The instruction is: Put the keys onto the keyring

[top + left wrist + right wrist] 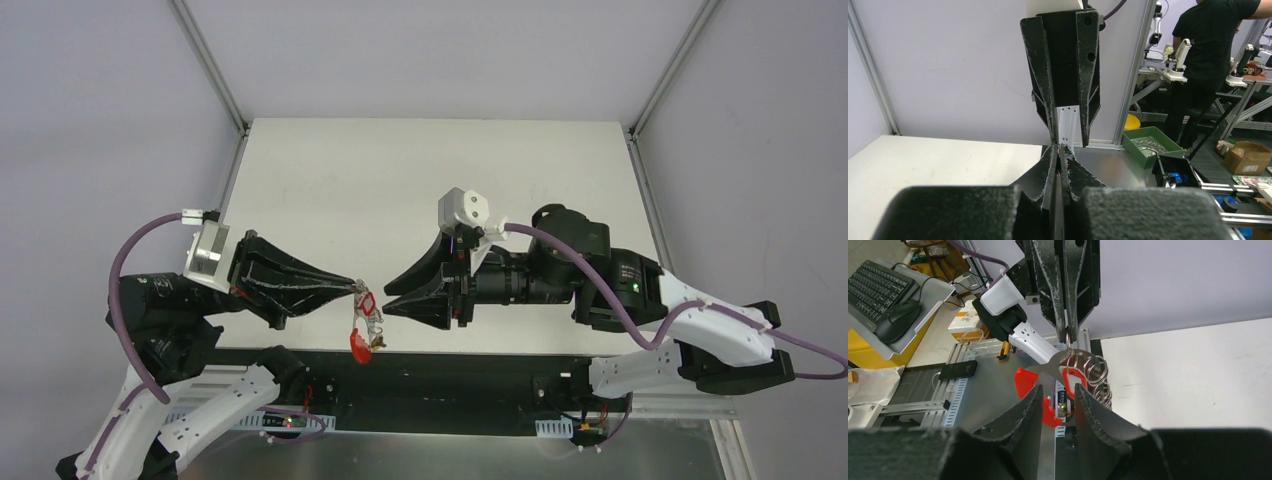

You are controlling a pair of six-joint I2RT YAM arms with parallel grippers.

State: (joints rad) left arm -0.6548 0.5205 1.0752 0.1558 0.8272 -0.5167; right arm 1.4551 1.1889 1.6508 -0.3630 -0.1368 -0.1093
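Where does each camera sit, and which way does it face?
Top external: above, behind the bases, looking down at the table; the left arm and right arm show.
Left wrist: faces the right gripper; own shut left gripper below.
Right wrist: faces the left gripper; own open right gripper below.
Shared: top and right wrist both show the keys.

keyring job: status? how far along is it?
Done: the key bunch hangs in the air, pinched in the shut left hand. In hand: the right hand, jaws apart, sits at the dangling red loop beside the split rings. Left: the threading itself; no key is visibly going onto a ring yet.
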